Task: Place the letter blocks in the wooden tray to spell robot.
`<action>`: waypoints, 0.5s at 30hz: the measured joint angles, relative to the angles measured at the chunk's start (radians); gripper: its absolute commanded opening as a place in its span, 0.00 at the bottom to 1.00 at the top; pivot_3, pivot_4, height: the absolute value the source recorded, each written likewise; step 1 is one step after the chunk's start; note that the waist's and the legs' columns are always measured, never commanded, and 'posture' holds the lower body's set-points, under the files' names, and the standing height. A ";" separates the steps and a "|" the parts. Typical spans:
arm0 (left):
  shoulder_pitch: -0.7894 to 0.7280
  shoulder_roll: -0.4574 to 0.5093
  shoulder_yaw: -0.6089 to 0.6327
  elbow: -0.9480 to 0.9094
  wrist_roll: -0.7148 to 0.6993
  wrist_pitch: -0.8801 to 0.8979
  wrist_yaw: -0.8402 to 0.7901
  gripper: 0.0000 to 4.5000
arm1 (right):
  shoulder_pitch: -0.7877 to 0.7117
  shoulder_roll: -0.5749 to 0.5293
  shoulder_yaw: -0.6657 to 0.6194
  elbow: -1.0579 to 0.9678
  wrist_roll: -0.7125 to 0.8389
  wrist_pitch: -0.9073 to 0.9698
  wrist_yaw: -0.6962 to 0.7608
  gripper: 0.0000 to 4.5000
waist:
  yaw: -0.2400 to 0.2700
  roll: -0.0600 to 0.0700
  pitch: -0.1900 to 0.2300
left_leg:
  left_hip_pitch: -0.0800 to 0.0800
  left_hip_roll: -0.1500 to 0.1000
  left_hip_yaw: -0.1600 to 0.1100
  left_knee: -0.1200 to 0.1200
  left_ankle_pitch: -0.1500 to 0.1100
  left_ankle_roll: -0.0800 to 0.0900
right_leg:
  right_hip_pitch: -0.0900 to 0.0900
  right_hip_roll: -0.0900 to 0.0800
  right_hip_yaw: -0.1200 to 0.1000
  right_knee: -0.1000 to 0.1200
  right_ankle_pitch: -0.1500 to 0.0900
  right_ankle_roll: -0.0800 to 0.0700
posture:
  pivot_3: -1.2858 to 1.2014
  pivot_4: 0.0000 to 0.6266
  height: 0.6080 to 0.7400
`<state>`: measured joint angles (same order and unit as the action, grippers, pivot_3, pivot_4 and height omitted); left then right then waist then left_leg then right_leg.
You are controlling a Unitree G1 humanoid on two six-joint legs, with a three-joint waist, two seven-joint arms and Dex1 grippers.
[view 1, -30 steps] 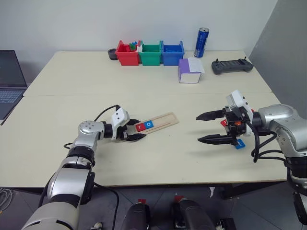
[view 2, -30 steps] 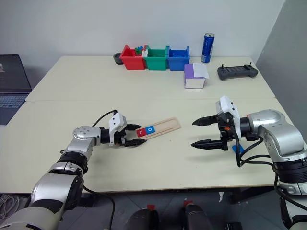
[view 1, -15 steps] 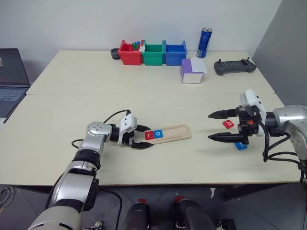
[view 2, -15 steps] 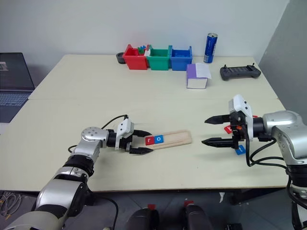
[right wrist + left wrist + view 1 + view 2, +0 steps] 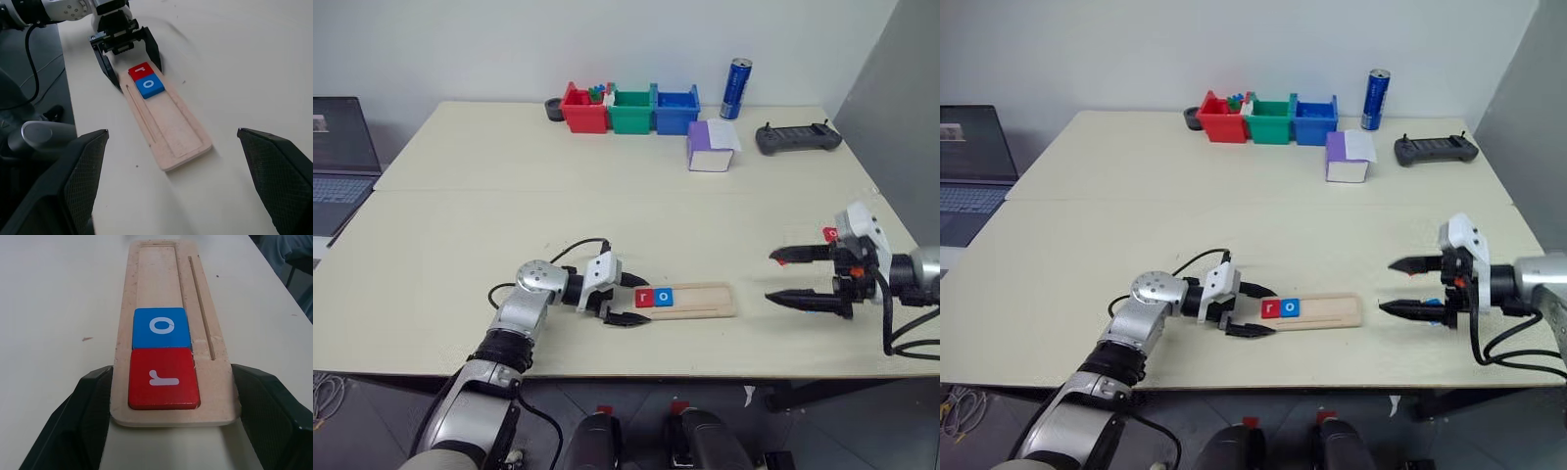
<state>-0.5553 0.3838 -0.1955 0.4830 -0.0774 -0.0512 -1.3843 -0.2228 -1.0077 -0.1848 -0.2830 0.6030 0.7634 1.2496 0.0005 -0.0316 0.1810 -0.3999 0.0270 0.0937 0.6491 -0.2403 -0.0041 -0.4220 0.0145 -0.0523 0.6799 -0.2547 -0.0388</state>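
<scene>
The wooden tray [image 5: 707,300] lies near the table's front edge, lengthwise from left to right. A red "r" block [image 5: 644,298] and a blue "o" block [image 5: 665,296] sit side by side at its left end. My left gripper [image 5: 634,302] is shut on that end of the tray, one finger [image 5: 83,421] against each long side. Off the tray's right end my right gripper [image 5: 771,277] is open, with nothing between its fingers [image 5: 78,176]. The corner of another red block [image 5: 829,233] peeks out just behind the right hand.
At the back of the table stand red [image 5: 585,108], green [image 5: 630,110] and blue [image 5: 674,110] bins, a blue can [image 5: 736,75], a purple and white box [image 5: 710,147] and a black controller [image 5: 797,137]. A laptop [image 5: 337,147] sits at the far left.
The left gripper has dragged the tray nearer the front edge and swung it from slanted to parallel with that edge. The right gripper has drawn back to the right, still open. The head view also shifted.
</scene>
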 measured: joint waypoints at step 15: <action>-0.008 -0.016 -0.056 -0.074 0.002 0.067 0.061 0.75 | 0.123 -0.003 -0.027 -0.046 0.009 0.016 -0.087 1.00 | -0.004 0.000 0.000 | 0.001 0.000 -0.002 0.000 0.000 0.000 | 0.001 0.002 0.000 0.000 0.001 0.001 | 0.52 0.24 1.00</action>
<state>-0.5632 0.3680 -0.2514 0.4094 -0.0759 0.0156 -1.3229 -0.1000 -1.0102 -0.2122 -0.3288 0.6117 0.7795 1.1625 -0.0031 -0.0317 0.1809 -0.3993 0.0274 0.0921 0.6487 -0.2403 -0.0041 -0.4215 0.0163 -0.0528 0.6796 -0.2541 -0.0373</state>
